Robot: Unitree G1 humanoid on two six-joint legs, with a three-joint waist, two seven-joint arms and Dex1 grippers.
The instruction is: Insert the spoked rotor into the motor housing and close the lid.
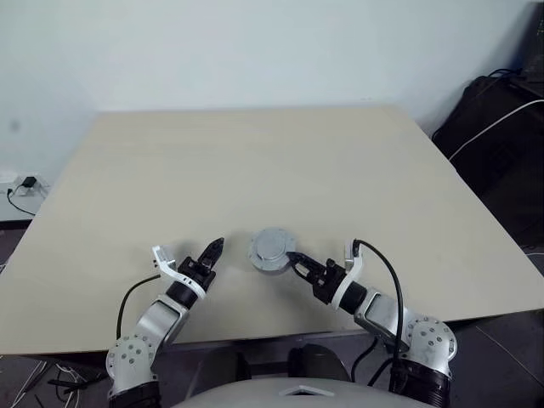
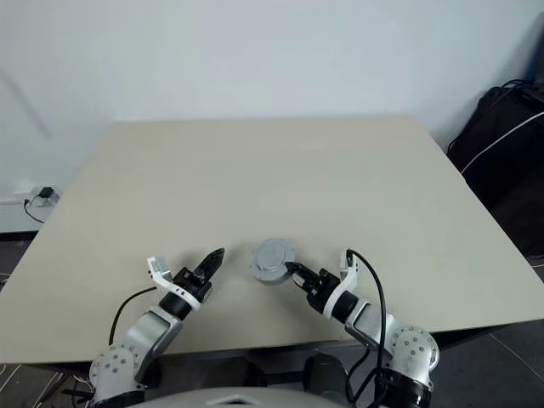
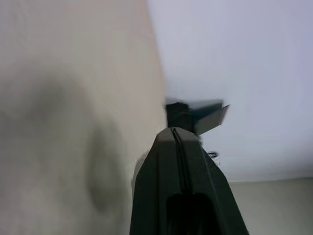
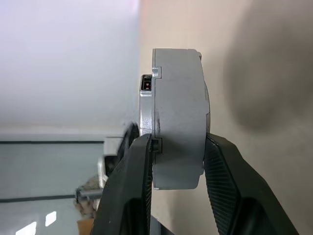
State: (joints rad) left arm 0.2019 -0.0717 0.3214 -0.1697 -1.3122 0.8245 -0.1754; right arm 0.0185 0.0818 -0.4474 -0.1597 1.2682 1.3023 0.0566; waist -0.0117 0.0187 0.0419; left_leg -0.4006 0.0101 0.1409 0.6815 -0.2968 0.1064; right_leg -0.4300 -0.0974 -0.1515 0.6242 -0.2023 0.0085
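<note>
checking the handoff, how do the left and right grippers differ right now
The right gripper is clamped on the closed grey motor case, one finger on each flat face; the left gripper holds nothing, its fingers pressed together. The right gripper carries the case just above the table; the left gripper hangs beside the case, apart from it. Both have black fingers and point inward toward each other.

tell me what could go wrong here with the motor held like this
The right hand clamps the closed grey motor housing by its flat faces, near one edge only, so it might pivot or slip out and drop onto the table. The lid could shift along its seam if squeezed unevenly. The left hand is shut and apart, giving no support.
</note>
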